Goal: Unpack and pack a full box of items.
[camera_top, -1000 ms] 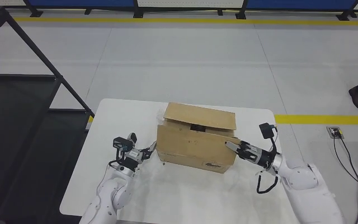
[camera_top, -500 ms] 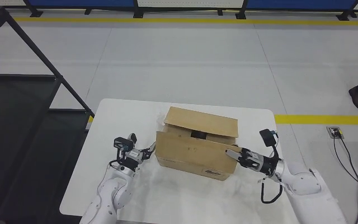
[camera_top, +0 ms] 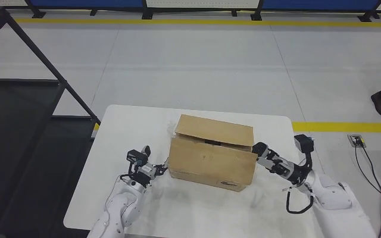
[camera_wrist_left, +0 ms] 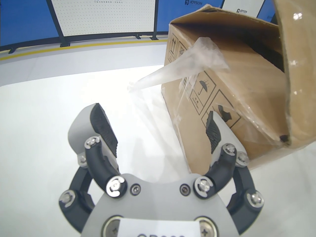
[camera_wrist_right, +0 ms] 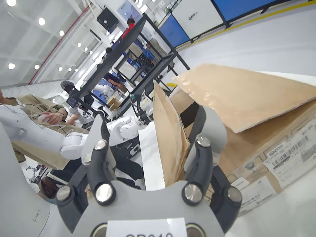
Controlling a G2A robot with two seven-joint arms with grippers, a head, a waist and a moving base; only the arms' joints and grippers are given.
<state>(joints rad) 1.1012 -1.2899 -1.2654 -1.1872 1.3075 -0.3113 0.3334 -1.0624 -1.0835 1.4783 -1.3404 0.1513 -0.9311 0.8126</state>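
1. i can't see what's inside the box (camera_top: 208,163). its top flap (camera_top: 214,130) hangs over the opening and leaves just a dark slit.
2. the box sits mid-table, between my two arms.
3. the right gripper (camera_wrist_right: 153,118) is at the box's right end with its fingers spread. a side flap (camera_wrist_right: 170,134) stands between them, and i can't tell whether either finger touches it.
4. the left gripper (camera_wrist_left: 153,110) sits low by the box's left end, fingers spread. one fingertip overlaps the box wall in the left wrist view, and i can't tell if they touch.
5. clear tape (camera_wrist_left: 192,60) curls off that end of the box, twisted to a point.
6. the table (camera_top: 119,178) is plain white.
7. around it is pale floor with a yellow line (camera_top: 336,126). a black rack (camera_top: 36,113) stands to the left, and blue and white panels (camera_wrist_left: 98,6) stand behind.
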